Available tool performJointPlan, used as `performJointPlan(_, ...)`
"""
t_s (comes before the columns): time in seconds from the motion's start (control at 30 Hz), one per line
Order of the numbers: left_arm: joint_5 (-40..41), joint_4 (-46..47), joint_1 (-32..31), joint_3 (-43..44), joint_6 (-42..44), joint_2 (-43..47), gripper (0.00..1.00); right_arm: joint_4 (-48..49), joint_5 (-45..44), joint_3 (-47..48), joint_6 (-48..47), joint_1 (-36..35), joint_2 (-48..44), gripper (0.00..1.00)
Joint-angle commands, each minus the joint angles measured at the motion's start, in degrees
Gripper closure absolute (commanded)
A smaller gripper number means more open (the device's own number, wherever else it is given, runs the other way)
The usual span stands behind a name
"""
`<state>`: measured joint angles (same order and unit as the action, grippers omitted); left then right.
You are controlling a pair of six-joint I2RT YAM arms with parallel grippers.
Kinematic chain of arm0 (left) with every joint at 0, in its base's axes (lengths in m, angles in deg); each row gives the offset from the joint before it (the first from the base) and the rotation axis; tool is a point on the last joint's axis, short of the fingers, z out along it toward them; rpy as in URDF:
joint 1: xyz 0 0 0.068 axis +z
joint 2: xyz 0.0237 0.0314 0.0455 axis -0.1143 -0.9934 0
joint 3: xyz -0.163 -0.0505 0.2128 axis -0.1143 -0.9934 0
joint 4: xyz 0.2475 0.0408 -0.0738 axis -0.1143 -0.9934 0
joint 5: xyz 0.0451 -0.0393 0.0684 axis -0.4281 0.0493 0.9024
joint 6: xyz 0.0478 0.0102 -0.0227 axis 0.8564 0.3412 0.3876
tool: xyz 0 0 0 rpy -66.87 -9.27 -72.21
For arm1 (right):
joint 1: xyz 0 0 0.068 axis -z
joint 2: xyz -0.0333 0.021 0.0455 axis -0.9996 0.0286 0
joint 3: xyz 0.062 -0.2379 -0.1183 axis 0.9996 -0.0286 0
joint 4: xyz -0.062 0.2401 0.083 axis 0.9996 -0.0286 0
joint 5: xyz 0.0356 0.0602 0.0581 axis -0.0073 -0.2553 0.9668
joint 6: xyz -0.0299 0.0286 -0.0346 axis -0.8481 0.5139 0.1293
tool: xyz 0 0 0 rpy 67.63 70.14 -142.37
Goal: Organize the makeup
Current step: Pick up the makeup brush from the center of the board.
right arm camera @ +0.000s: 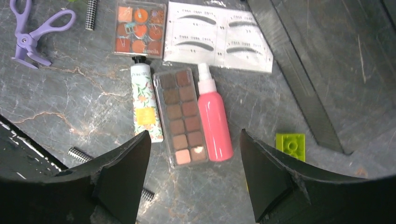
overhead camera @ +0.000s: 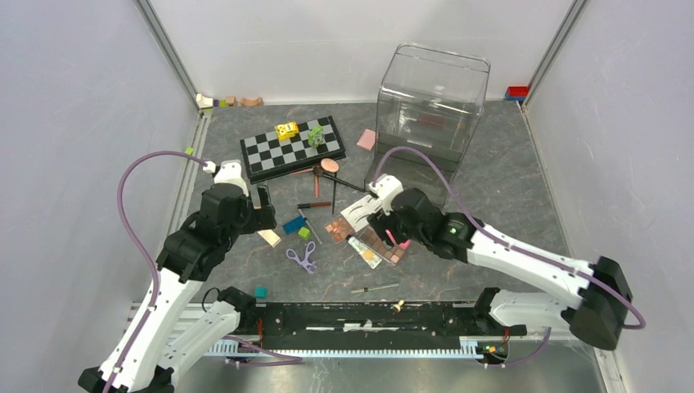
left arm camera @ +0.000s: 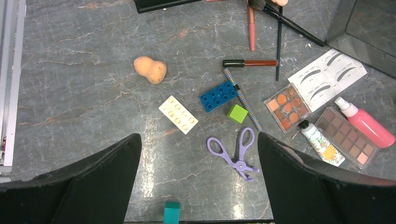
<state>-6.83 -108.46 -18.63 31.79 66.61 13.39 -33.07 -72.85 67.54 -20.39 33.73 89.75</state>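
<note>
The makeup lies scattered on the dark table. My right gripper (right arm camera: 194,140) hangs open well above the brown-pink palette (right arm camera: 182,116), with the pink bottle (right arm camera: 215,119) to its right and the cream tube (right arm camera: 145,105) to its left. Beyond them lie the eyebrow card (right arm camera: 219,43) and an orange palette (right arm camera: 139,29). My left gripper (left arm camera: 200,140) is wide open and empty above the table, left of the purple curler (left arm camera: 237,151). A peach sponge (left arm camera: 150,70), a lip gloss (left arm camera: 250,62) and thin brushes (left arm camera: 280,42) lie farther off.
A clear plastic box (overhead camera: 431,98) stands at the back right and a chessboard (overhead camera: 292,147) at the back centre. Toy blocks lie among the makeup: blue (left arm camera: 218,95), cream (left arm camera: 178,114), green (left arm camera: 237,113), teal (left arm camera: 171,212) and lime (right arm camera: 290,144). A thin brush (overhead camera: 375,288) lies near the front rail.
</note>
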Motion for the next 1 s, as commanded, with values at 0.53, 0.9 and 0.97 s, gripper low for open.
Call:
performJointPlan(0.53,1.5,-0.3,0.2,1.3,-1.6,1.2,0.00,-3.6,11.5,47.2,-19.3,7.1,49.8,0.25)
performJointPlan(0.9,4.3,-1.5,0.2,4.0,2.3,1.5,0.00,2.1,15.5,52.8,-15.9,11.5,60.8,0.24)
performJointPlan(0.97,4.8,-0.9,0.2,3.4,2.9,1.1,0.00,3.5,15.3,53.2,-15.0,11.8,61.7,0.24)
